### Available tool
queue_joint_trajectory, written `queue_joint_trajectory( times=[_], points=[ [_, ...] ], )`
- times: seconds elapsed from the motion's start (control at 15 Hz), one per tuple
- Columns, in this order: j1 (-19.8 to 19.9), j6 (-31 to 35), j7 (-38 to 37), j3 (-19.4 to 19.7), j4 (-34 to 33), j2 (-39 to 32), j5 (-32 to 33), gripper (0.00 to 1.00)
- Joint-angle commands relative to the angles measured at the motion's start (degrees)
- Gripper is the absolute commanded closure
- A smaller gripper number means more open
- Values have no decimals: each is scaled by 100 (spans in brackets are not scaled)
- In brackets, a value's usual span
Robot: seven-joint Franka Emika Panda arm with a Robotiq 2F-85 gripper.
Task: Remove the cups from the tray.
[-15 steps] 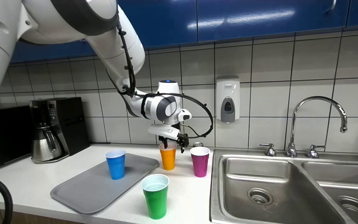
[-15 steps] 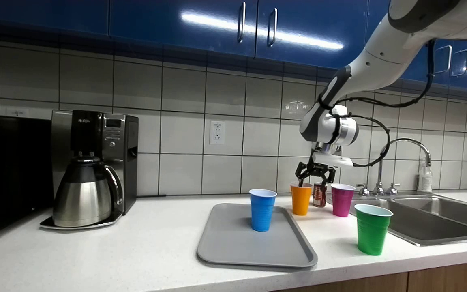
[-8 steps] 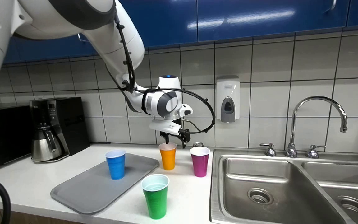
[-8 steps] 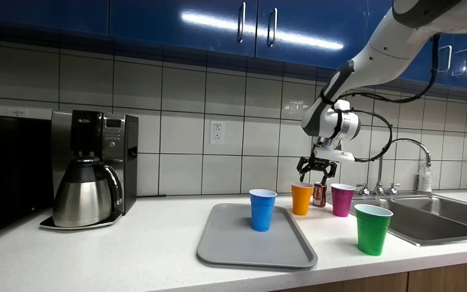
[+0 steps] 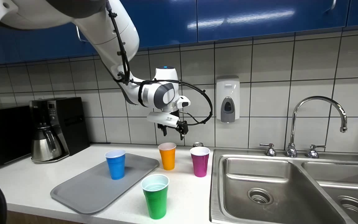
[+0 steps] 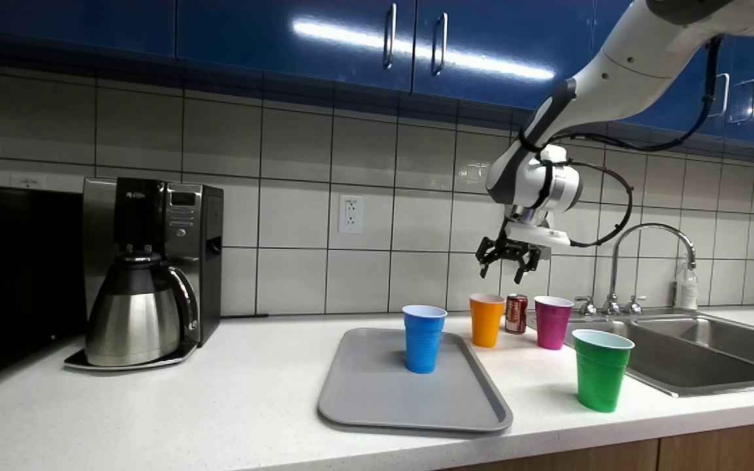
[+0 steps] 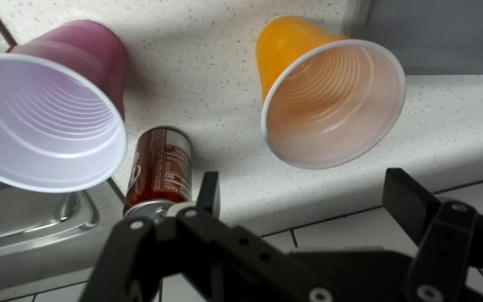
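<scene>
So, halfway I reckon: orange cup [image 6: 486, 322] is on the table [image 6: 187, 418], blue cup [image 6: 423, 341] on the tray [image 6: 403, 405] is left to do, pincer [image 6: 501, 275] spread and empty.

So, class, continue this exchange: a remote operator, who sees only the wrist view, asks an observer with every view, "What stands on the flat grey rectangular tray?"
Observer: A blue plastic cup, out of your sight, stands on the flat grey rectangular tray.
Operator: The orange plastic cup looks tilted to me; is it?
Observer: No, it stands upright in both exterior views.
Operator: Any more cups I can't see?
Observer: Yes, a green plastic cup stands on the white counter, off the tray.
</scene>
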State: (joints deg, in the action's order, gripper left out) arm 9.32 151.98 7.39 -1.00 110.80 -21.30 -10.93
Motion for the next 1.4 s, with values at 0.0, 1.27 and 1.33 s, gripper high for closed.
queue_joint_trajectory(
  times=[0.0,1.27,1.33],
  points=[
    [70,41,371,-190,330,408,-277,0],
    [-593,-168,1201,-660,1441,1503,-1178,0],
    [-621,-192,1292,-673,1474,1525,-1263,0]
  ],
)
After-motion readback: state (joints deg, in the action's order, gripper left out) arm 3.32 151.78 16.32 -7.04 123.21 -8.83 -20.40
